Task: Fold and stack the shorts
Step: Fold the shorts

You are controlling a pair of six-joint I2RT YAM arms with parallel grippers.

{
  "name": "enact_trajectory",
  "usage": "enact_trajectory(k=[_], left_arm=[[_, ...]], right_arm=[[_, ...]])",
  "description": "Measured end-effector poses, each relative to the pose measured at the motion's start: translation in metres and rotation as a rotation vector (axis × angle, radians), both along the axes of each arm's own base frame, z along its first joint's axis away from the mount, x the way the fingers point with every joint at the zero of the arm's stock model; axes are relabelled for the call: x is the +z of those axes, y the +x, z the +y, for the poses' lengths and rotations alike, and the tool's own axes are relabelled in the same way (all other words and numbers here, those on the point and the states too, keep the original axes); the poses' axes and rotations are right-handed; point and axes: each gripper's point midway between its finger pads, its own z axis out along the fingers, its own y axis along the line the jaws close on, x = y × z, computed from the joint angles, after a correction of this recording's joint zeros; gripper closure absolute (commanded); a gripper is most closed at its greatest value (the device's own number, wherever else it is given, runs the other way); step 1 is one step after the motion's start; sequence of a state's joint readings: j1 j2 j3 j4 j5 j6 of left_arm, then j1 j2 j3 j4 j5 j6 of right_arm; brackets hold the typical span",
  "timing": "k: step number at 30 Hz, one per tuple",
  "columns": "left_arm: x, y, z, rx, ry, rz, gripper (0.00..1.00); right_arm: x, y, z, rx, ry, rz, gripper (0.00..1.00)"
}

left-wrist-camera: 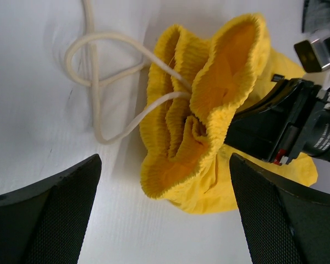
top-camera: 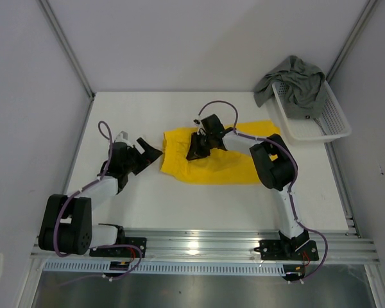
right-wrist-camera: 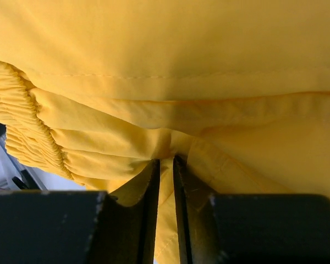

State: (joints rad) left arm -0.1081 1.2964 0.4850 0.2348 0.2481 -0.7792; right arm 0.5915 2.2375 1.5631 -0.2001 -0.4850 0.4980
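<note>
The yellow shorts (top-camera: 221, 163) lie on the white table's middle, waistband bunched toward the left. In the left wrist view the waistband (left-wrist-camera: 209, 115) stands gathered up with its white drawstring (left-wrist-camera: 99, 82) looped on the table. My right gripper (top-camera: 199, 149) is shut on a fold of the yellow cloth (right-wrist-camera: 165, 165) near the waistband. My left gripper (top-camera: 147, 151) is open and empty just left of the shorts, its fingers (left-wrist-camera: 49, 214) either side of the waistband's near edge. The grey-green shorts (top-camera: 295, 80) are draped over the basket at the back right.
A white mesh basket (top-camera: 324, 125) stands at the back right corner of the table. Grey walls enclose the table on three sides. A metal rail (top-camera: 199, 247) runs along the near edge by the arm bases.
</note>
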Motion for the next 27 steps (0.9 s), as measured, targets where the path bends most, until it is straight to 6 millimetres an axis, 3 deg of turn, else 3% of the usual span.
enact_trajectory(k=[7, 11, 14, 20, 27], left_arm=[[0.011, 0.01, -0.005, 0.014, -0.053, -0.057, 0.01], [0.0, 0.015, -0.006, 0.03, -0.08, -0.028, 0.01], [-0.004, 0.017, -0.007, 0.043, -0.096, -0.016, 0.01], [0.013, 0.026, -0.009, 0.05, -0.135, -0.11, 0.01], [0.015, 0.01, -0.005, 0.056, -0.166, -0.172, 0.01]], right_arm=[[0.004, -0.01, -0.014, 0.02, -0.059, 0.02, 0.76], [0.01, -0.012, -0.02, 0.014, -0.087, 0.036, 0.75], [0.025, -0.011, -0.019, 0.015, -0.069, 0.023, 0.74], [0.077, -0.002, 0.007, 0.05, 0.121, -0.018, 0.72], [0.117, 0.002, 0.043, 0.121, 0.319, -0.036, 0.7]])
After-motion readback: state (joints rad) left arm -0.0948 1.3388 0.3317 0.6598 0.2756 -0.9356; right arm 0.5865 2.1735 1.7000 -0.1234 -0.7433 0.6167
